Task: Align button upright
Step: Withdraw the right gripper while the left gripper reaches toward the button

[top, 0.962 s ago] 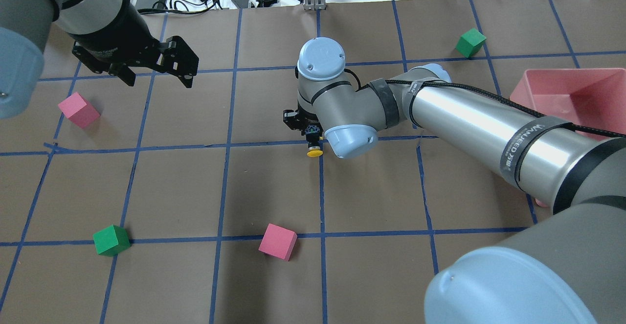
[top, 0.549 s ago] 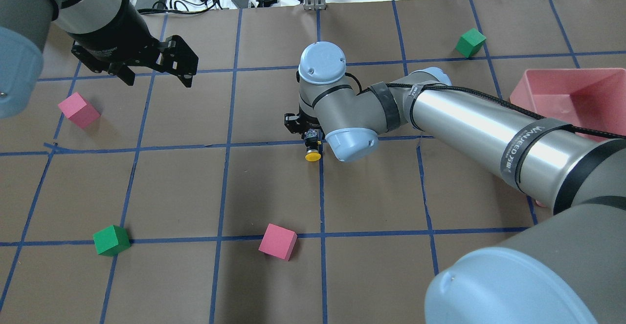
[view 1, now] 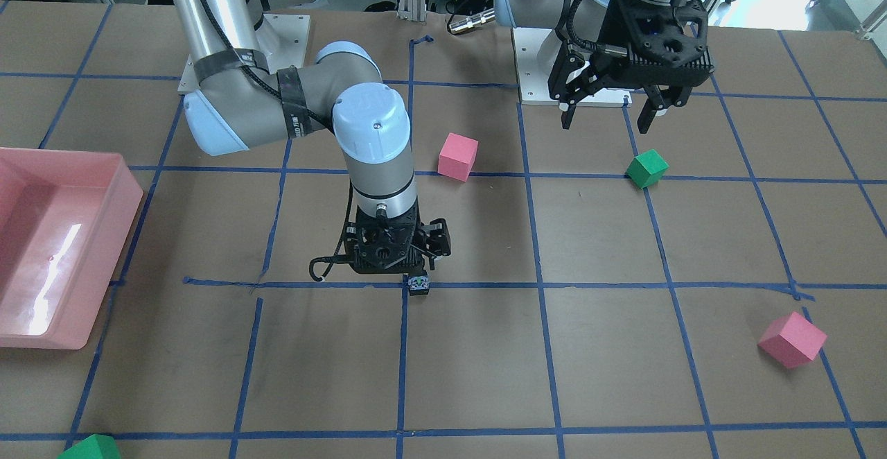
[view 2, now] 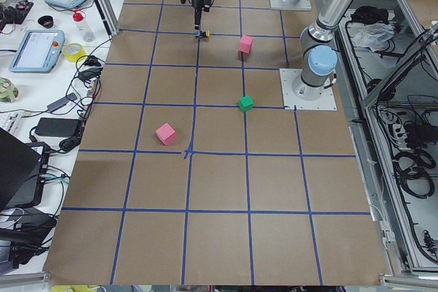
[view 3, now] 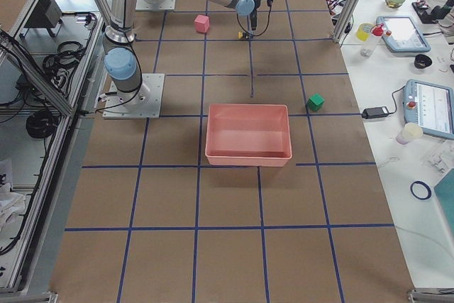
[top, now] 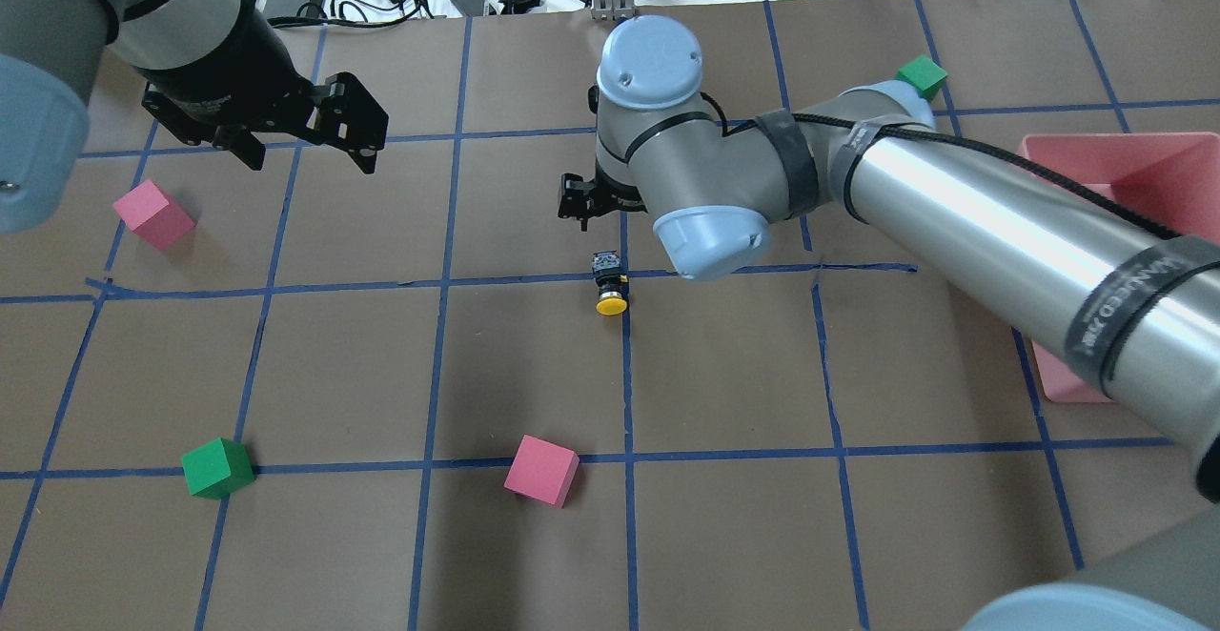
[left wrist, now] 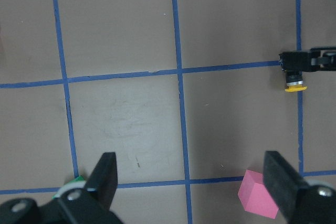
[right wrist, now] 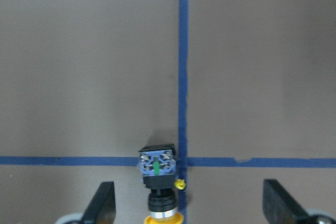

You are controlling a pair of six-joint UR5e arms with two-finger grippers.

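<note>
The button (top: 608, 286) lies on its side at a crossing of blue tape lines, yellow cap toward the robot and grey base away from it. It also shows in the front view (view 1: 418, 283), the right wrist view (right wrist: 157, 179) and the left wrist view (left wrist: 294, 76). My right gripper (right wrist: 189, 208) is open and empty, hanging above the button with its fingers (right wrist: 102, 203) on either side, apart from it. In the overhead view the right gripper (top: 583, 204) is mostly hidden under the wrist. My left gripper (top: 307, 145) is open and empty, high at the far left.
Pink cubes (top: 152, 213) (top: 541, 470) and green cubes (top: 217, 467) (top: 920, 78) lie scattered on the brown taped table. A pink bin (top: 1125, 183) stands at the right, partly under my right arm. Cables and tools lie past the far edge.
My right gripper has lifted up and away from the button, which stays on its side at the same spot. The left arm has not moved.
</note>
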